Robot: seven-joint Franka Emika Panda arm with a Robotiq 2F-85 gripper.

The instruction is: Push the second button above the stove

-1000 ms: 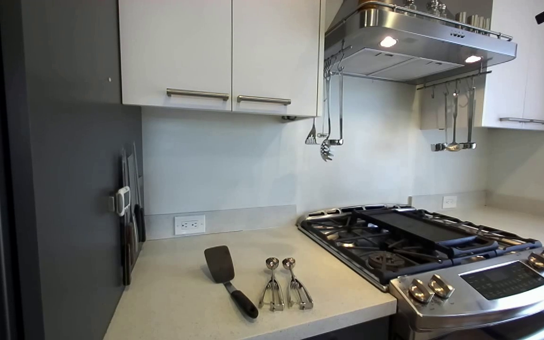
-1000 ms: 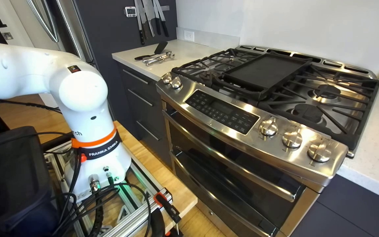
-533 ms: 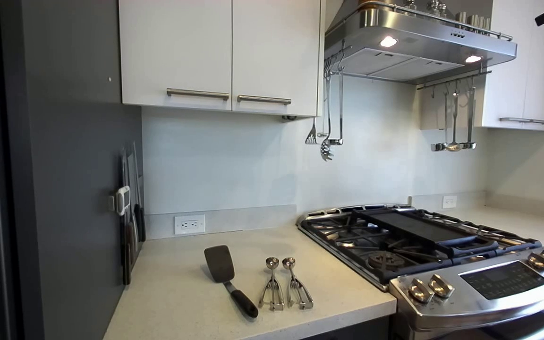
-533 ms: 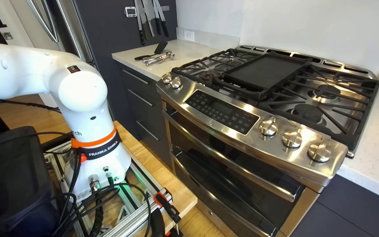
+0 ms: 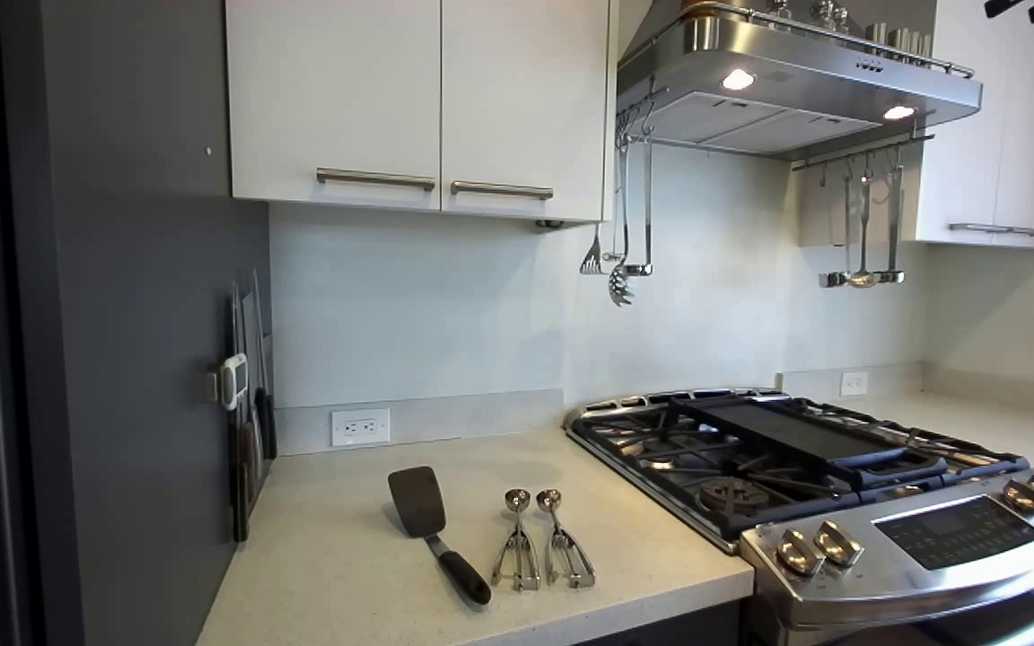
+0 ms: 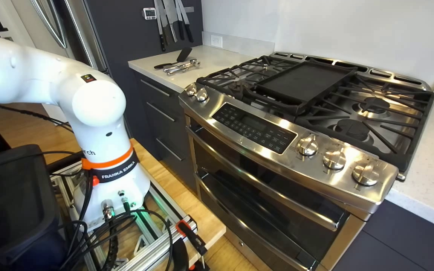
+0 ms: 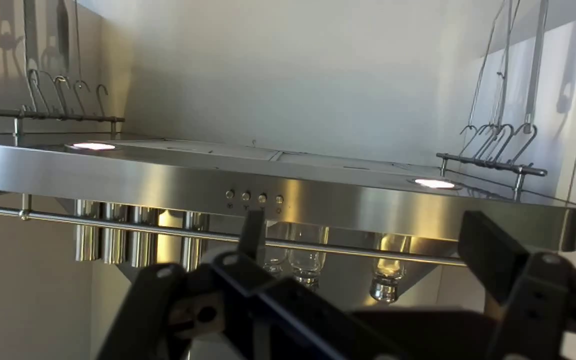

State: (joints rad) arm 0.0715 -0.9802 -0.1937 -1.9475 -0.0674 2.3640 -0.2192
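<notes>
A wide stainless-steel gas range stands between two stretches of pale counter and shows in both exterior views, its black cast-iron grates carrying a flat griddle in the middle. Along the range's front, two round silver knobs sit left of the dark control display and three more right of it. Left of the range, two steel squeeze-handled scoops lie side by side on the counter, and a black-handled spatula lies beyond them, farther from the range. Farther left still, knives and a white timer are mounted on a dark panel. Well above the range is the steel hood, both lamps lit, with a row of four small round buttons along its front; the wrist view shows them upside down. Steel utensils, a pasta spoon among them, hang above the range's two sides. The white Franka arm rises from a wooden board in front of the range. Its pincer is well higher than the range, facing the hood's front, the two fingers spread wide apart; in the wrist view one fingertip appears just beside the buttons. That view gives depth poorly, but it is not touching the steel.
</notes>
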